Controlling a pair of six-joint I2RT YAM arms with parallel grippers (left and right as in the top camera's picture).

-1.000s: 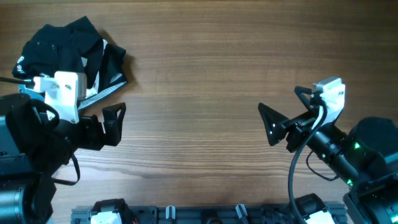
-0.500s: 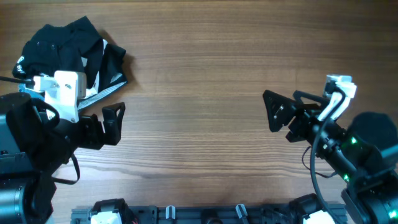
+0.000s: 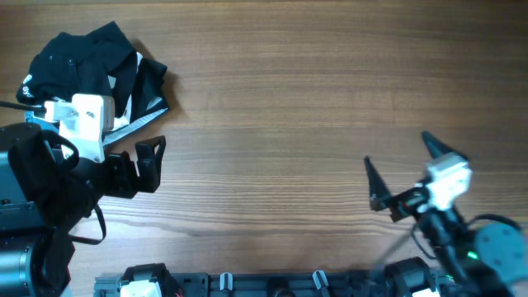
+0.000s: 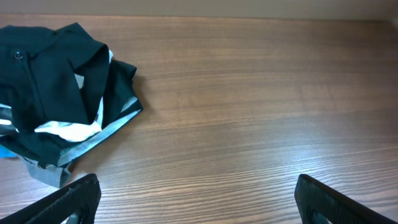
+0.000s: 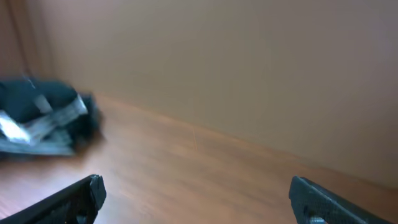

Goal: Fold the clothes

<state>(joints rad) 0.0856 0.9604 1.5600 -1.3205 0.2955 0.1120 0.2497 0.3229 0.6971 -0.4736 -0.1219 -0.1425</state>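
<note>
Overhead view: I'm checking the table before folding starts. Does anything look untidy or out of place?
Yes. The black soft-fabric T-shirt lies crumpled in a heap at the wooden table's far left corner, bunched over a white striped garment and a grey one, not spread flat.

Crumpled black T-shirt [image 3: 78,58] at the far left corner of the bench [image 3: 313,99].

The shirt is plain black, soft fabric, bunched into a loose, uneven heap, not folded and not spread flat. Deep creases and overlapping flaps run across it, and one flap rises to a point at the far edge. A small white mark [image 3: 26,87] shows on its left edge. Its near and right sides lie over other fabric [image 4: 93,134] with pale grey and white edges. Nothing grips it. The right wrist view shows it only as a dark blur.
</note>
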